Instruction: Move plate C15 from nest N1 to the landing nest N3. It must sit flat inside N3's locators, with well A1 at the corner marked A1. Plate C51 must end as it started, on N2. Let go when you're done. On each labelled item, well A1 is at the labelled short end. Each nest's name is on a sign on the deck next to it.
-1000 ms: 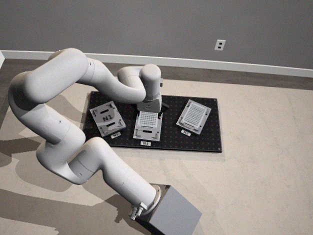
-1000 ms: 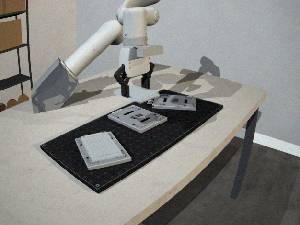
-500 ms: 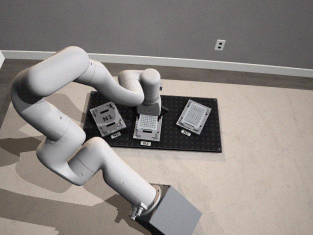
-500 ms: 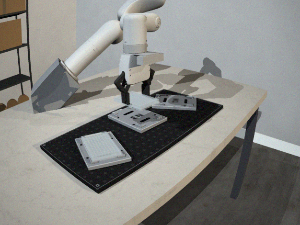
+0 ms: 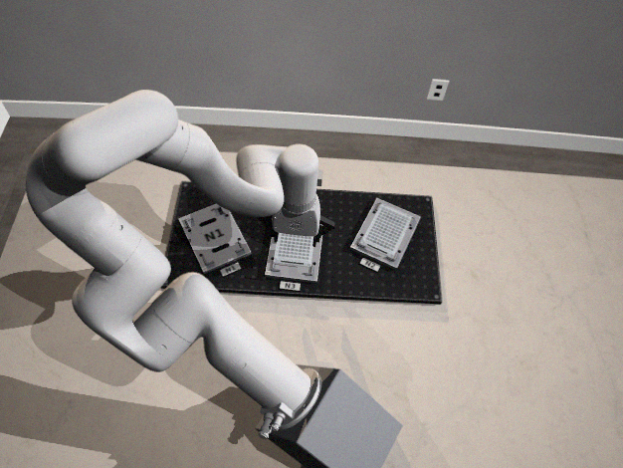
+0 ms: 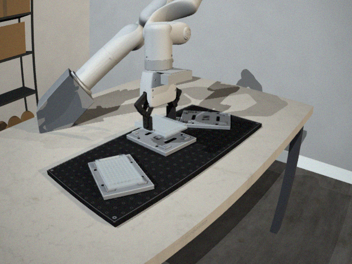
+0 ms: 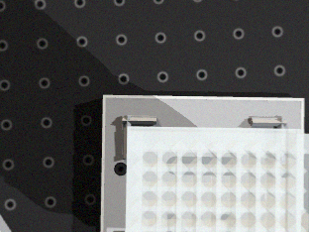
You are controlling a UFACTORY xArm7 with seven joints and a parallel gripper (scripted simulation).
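My gripper (image 6: 159, 121) is shut on plate C15 (image 6: 167, 126), a white well plate, and holds it a little above nest N3 (image 6: 161, 139) in the middle of the black deck. In the top view the plate (image 5: 294, 247) hangs over the grey nest N3 (image 5: 294, 267), above the N3 sign (image 5: 290, 285). In the wrist view the plate (image 7: 218, 183) covers most of the nest (image 7: 149, 114), whose two far locators (image 7: 140, 120) show just beyond the plate's edge. Nest N1 (image 5: 214, 236) stands empty at the left. Plate C51 (image 5: 386, 231) sits on nest N2 at the right.
The black perforated deck (image 5: 307, 241) carries all three nests. The arm's grey base block (image 5: 341, 422) stands on the table near the front. A shelf with boxes (image 6: 14, 42) stands beyond the table.
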